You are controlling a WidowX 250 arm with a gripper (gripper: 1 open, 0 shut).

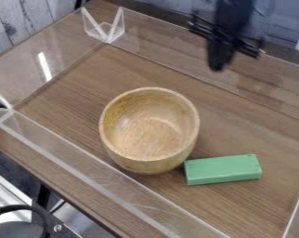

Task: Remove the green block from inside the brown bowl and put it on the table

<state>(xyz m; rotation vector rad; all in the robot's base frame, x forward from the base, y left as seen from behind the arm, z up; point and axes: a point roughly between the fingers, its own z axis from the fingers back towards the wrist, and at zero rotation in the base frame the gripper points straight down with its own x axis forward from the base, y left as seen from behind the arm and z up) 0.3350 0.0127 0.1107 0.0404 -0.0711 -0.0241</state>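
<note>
Looking down at an angle from one corner, you see the table (239,102), a brown wood-grain top bordered by low clear acrylic walls. Your arm comes in from the top edge of the picture, right of centre, as a dark, slightly blurred column hanging straight down. Its gripper (219,65) points at the tabletop and hangs above the far part of the surface, well apart from everything loose on it. The jaws are closed together into one narrow dark tip, and nothing is held between them. A short dark crosspiece sticks out to either side of the wrist just above the jaws. The brown bowl (149,130), round, thick-walled and light tan, stands upright near the middle of the table, toward the near wall. Its smooth grained inside is open to view. The green block (223,169), a flat bright green bar, lies on the tabletop just beside the bowl, at its lower right as you see it. Its long side runs roughly left to right, and its left end sits close to the bowl's outer wall; you cannot tell whether the two touch. A small clear acrylic bracket (104,25) stands at the far left corner of the enclosure.
</note>
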